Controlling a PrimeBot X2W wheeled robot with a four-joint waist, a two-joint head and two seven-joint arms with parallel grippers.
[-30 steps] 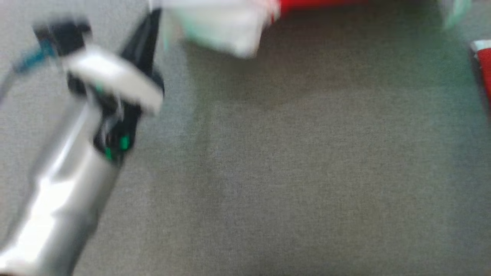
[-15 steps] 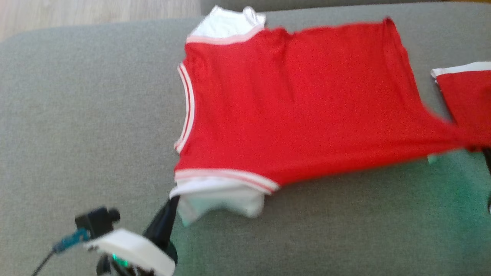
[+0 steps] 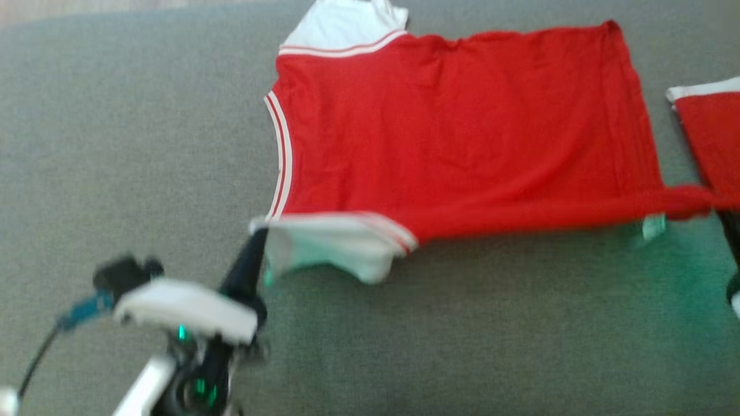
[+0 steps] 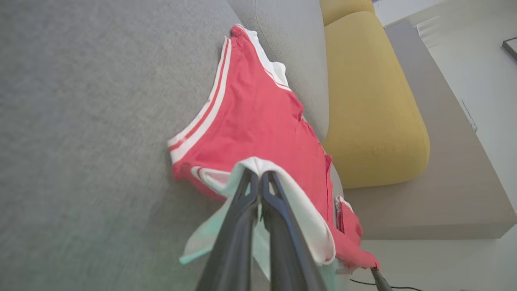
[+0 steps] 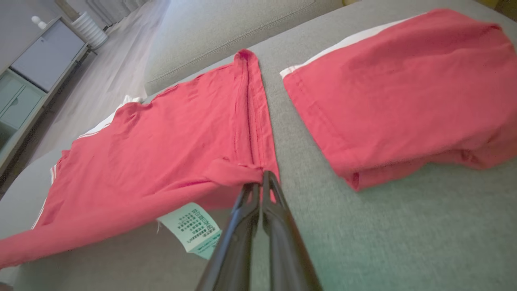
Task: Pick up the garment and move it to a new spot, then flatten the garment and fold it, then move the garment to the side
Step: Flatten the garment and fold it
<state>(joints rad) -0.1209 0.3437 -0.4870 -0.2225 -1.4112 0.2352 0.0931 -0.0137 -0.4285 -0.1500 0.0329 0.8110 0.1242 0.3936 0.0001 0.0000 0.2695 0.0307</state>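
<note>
The garment (image 3: 451, 127) is a red top with white sleeves and striped trim, spread on a grey sofa seat (image 3: 144, 144). My left gripper (image 3: 258, 234) is shut on the near white sleeve (image 3: 335, 248), which drapes over the fingers in the left wrist view (image 4: 258, 176). My right gripper (image 5: 261, 180) is shut on the bunched near corner of the hem (image 5: 234, 173), and its dark fingers show at the head view's right edge (image 3: 725, 216). The near edge (image 3: 520, 211) is lifted and stretched between both grippers. A white care label (image 5: 194, 228) hangs below it.
A second red piece (image 3: 714, 133) with a white band lies folded just right of the hem (image 5: 396, 81). A yellow cushion (image 4: 367, 101) sits against the sofa's back. A grey cabinet (image 5: 36, 64) stands on the floor beyond the sofa.
The head camera has swung up from blurred bare sofa onto the garment. Over the last half second both grippers have carried the near edge farther from me, so the red panel looks narrower.
</note>
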